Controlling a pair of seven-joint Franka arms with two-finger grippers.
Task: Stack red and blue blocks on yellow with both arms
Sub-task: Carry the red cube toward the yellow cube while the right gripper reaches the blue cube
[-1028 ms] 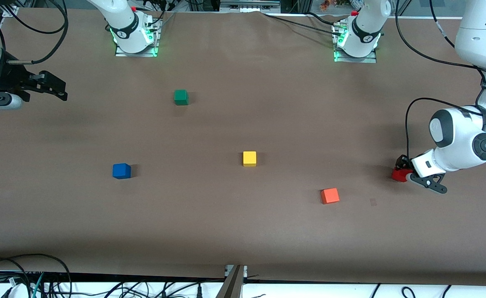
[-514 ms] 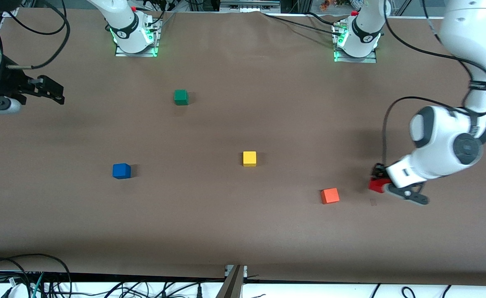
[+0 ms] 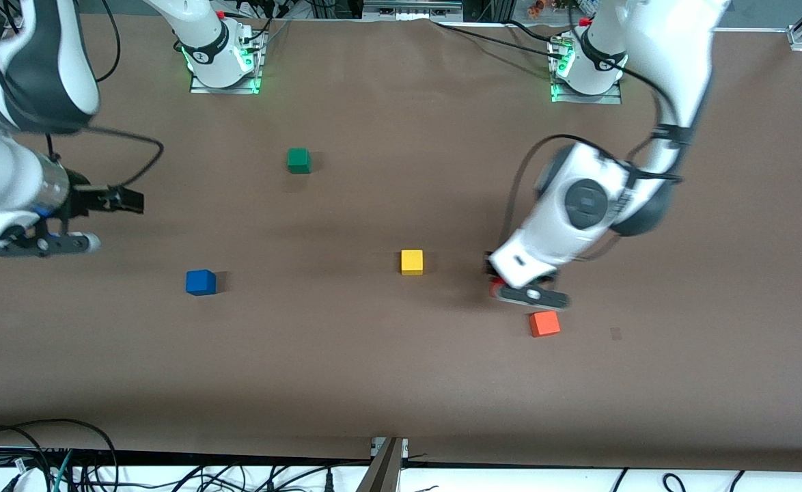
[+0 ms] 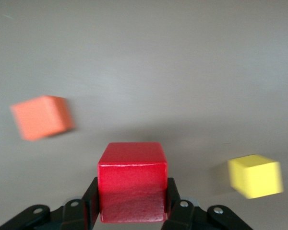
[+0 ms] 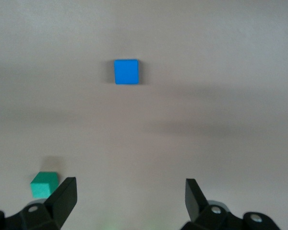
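the right gripper [image 3: 117, 201] hangs over bare table [image 3: 374, 383] at the right arm's end, its fingers [image 5: 65, 194] spread wide apart with nothing between them. the blue block [image 3: 201, 282] sits on the table nearer the front camera than that gripper, with open table all round it. the green cube [image 3: 298, 160] lies well apart, farther from the camera. the yellow cube [image 3: 412, 262] stands alone near the table's middle, its top bare. toward the left arm's end, the left gripper [image 3: 503, 283] is clamped on the red block [image 4: 132, 179], held in the air between the yellow cube and the orange cube [image 3: 544, 323], high above the table.
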